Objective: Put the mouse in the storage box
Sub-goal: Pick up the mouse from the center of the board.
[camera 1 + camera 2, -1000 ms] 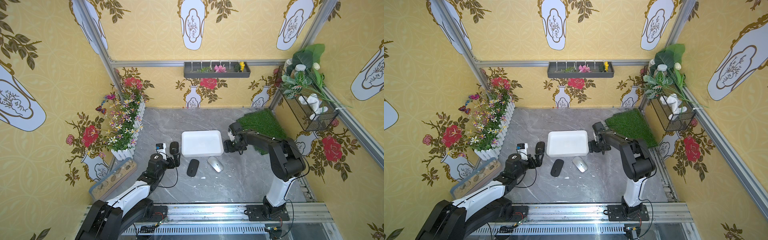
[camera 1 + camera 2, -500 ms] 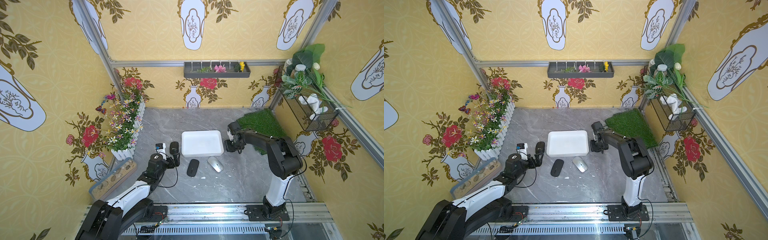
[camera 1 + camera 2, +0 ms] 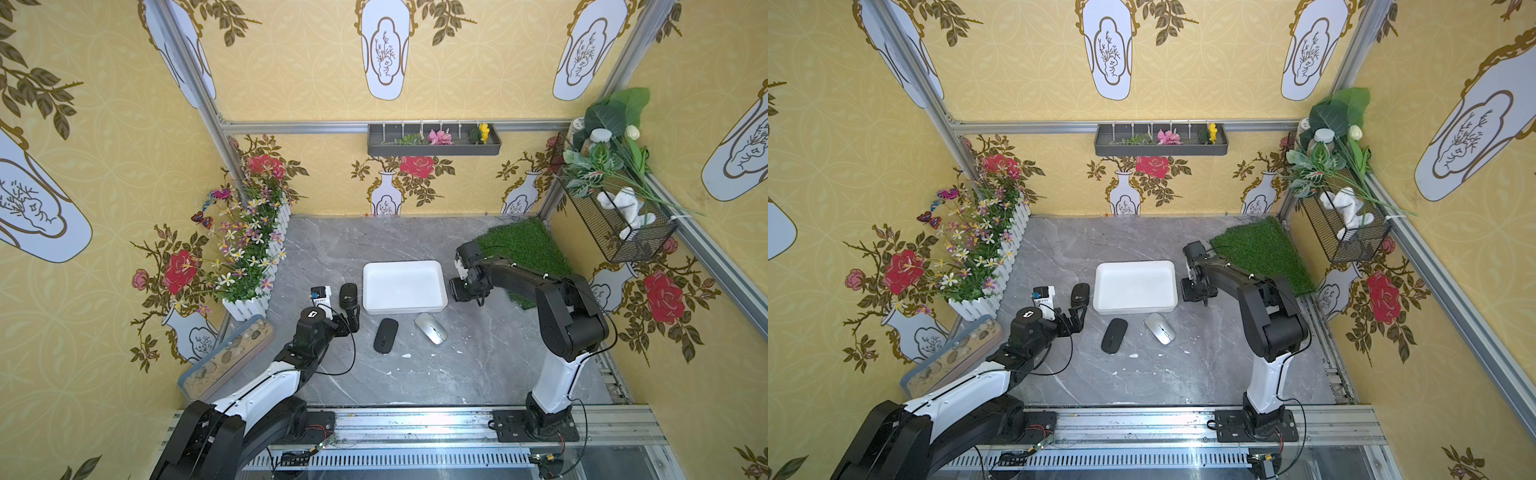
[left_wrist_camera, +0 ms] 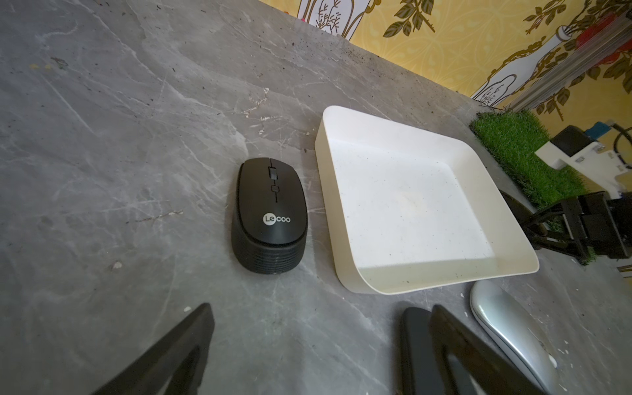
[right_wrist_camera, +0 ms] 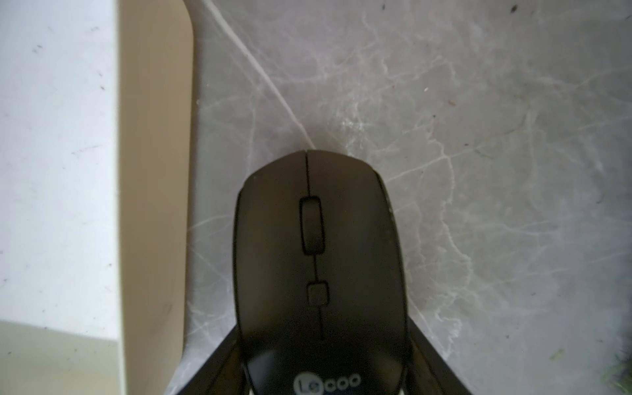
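Mouse spread: four mice sit on the grey tabletop (image 3: 415,374) around the storage box (image 3: 403,286), none inside it. The one at the box's right wall looks to be the step in hand.
Storage box: shallow, white and low-walled, with nothing in it. A small lift should clear the rim.
Right hand (image 3: 459,289): closed across the flanks of the held mouse (image 5: 318,239), just beside the box's outer wall. I cannot tell whether the mouse is off the tabletop.
Left hand (image 4: 318,311): wide open and gripping nothing, low over the tabletop near the left black mouse (image 4: 270,212).
Held mouse: black, Lecoo-marked, nose pointing away from the wrist. It is likely light, with a stiff plastic shell that is domed and smooth on top, so it may slide if pinched high.
Left black mouse: same make, just beside the box's left wall. Its ribbed rear suggests better purchase low down.
Silver mouse (image 3: 431,328): near the box wall closest to the robot's base. It is glossy and probably the slipperiest.
Flat black mouse (image 3: 385,335): thin, near the silver one, with little side height to pinch.
Hold point: across the width, low on the flanks, about mid-length.
Scroll wheel (image 5: 312,225): a small moving part on the top ridge, best kept free of finger pressure.
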Tool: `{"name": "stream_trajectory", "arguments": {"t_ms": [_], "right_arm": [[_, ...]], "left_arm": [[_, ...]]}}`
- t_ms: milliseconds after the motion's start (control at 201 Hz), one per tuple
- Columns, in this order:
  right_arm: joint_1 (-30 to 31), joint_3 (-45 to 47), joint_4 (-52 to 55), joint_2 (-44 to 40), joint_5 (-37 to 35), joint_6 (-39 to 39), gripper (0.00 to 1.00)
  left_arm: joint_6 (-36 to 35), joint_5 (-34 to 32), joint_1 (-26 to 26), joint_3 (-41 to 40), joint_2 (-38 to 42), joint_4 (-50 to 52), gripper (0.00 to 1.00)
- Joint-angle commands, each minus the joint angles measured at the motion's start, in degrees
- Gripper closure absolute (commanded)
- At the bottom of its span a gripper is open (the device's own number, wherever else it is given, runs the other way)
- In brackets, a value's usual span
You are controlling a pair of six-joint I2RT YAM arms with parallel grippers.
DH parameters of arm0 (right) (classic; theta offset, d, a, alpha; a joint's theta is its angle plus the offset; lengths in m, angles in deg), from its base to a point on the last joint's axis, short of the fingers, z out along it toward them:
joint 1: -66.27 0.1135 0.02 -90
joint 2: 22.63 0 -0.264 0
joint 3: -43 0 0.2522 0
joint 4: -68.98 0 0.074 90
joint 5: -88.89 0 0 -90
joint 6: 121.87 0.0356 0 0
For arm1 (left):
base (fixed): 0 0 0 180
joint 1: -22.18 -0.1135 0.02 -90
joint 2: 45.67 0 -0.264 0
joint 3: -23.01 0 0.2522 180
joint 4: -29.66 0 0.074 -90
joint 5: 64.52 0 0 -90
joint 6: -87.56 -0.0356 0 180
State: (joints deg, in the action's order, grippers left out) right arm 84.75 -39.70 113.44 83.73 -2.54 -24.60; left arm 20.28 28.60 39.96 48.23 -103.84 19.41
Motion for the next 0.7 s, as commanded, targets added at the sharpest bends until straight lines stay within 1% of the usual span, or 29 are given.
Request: {"name": "stream_trajectory", "arguments": {"t_ms": [0,408,697], "right_arm": [[-0.02,-0.23,1.22,-1.10,-0.99,0.03,0.48],[0.74,1.18,0.72,-1.42,-0.28,1.19,0.48],[1.24,-1.90,3.15,-4.47,-1.31,1.68,0.48]], "left_arm": [[-0.41,-0.39,0.00,-0.13,-0.01,-1.65,0.00],[-0.39,-0.78,-0.02,-0.15,0.01,-1.65,0.00],[-0.33,-1.10,0.02,-0.13,-0.19,-1.57,0.01]]}}
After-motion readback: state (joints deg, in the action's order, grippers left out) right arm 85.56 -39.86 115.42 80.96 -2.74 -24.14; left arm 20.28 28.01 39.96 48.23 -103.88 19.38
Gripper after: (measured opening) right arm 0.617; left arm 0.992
